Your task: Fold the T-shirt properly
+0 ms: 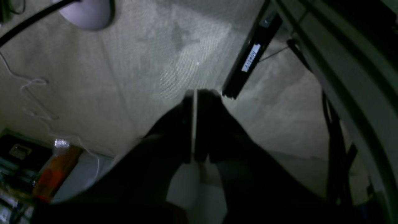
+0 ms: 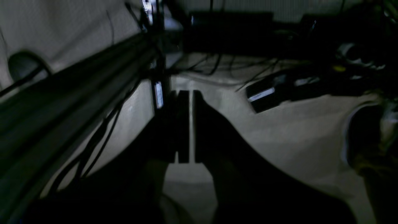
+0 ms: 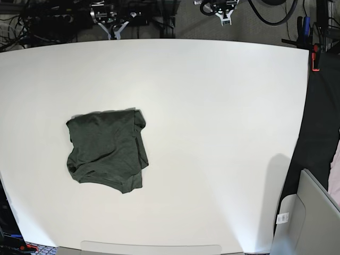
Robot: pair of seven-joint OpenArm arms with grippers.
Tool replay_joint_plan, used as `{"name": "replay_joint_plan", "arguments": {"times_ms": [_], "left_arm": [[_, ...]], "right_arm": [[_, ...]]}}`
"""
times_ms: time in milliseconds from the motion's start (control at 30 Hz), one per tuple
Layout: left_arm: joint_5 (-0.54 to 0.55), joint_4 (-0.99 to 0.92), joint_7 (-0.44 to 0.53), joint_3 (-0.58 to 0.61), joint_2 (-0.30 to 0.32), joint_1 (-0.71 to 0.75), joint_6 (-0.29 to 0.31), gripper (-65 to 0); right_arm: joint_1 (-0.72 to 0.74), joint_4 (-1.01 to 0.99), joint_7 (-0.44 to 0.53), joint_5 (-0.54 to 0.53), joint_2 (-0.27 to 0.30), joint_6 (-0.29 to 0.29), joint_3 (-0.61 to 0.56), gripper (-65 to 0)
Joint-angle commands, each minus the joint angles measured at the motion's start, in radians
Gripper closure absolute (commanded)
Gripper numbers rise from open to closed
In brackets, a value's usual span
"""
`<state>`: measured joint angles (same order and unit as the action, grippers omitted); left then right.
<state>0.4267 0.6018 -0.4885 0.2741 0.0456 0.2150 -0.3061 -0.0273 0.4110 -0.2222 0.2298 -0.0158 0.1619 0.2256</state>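
Note:
The dark olive-green T-shirt [image 3: 106, 150] lies folded into a rough, compact rectangle on the left part of the white table [image 3: 223, 133], with a rumpled right edge. Both arms are drawn back beyond the table's far edge, far from the shirt. My right gripper [image 3: 113, 27] is at the top left and my left gripper [image 3: 223, 17] at the top middle. In the left wrist view the left gripper [image 1: 195, 92] is shut and empty over the floor. In the right wrist view the right gripper [image 2: 190, 92] is shut and empty. The shirt shows in neither wrist view.
A grey chair-like object [image 3: 313, 212] with a white label stands at the table's lower right corner. A red clamp [image 3: 315, 56] sits at the right edge. Cables and dark gear lie behind the table. A black labelled bar [image 1: 250, 57] lies on the floor.

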Motion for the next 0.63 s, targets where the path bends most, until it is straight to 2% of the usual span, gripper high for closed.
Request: {"name": "replay_joint_plan", "arguments": {"times_ms": [0, 133, 400, 600], "left_arm": [[-0.004, -0.010, -0.002, 0.001, -0.011, 0.008, 0.000, 0.0], [-0.004, -0.062, 0.000, 0.001, -0.049, -0.002, 0.000, 0.0], [-0.004, -0.138, 0.086, 0.001, -0.118, -0.007, 0.000, 0.0], [-0.004, -0.138, 0.096, 0.000, -0.122, -0.009, 0.000, 0.0]], "right_arm": [[0.000, 0.006, 0.010, 0.012, -0.011, -0.012, 0.001, -0.1], [-0.016, 0.006, 0.013, 0.072, -0.039, -0.089, 0.001, -0.1], [-0.026, -0.030, 0.093, 0.147, -0.074, -0.103, 0.001, -0.1], [-0.038, -0.030, 0.094, 0.145, -0.091, -0.103, 0.002, -0.1]]}}
